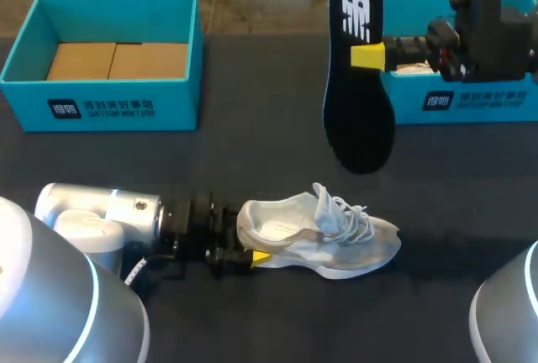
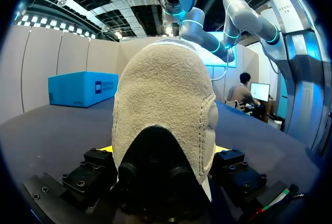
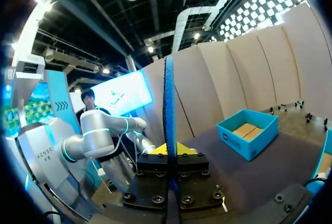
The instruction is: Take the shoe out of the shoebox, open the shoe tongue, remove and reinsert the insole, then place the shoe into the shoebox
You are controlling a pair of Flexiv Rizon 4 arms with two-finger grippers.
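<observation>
The shoe (image 2: 165, 105) hides most of the left fingers (image 1: 261, 256).

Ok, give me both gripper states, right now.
Left gripper: shut on the shoe, at its heel.
Right gripper: shut on the insole, held in the air.

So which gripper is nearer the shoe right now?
Left. The left gripper is shut on the heel of the shoe. The right gripper is well clear of it, raised beyond the shoe and holding the insole upright.
</observation>
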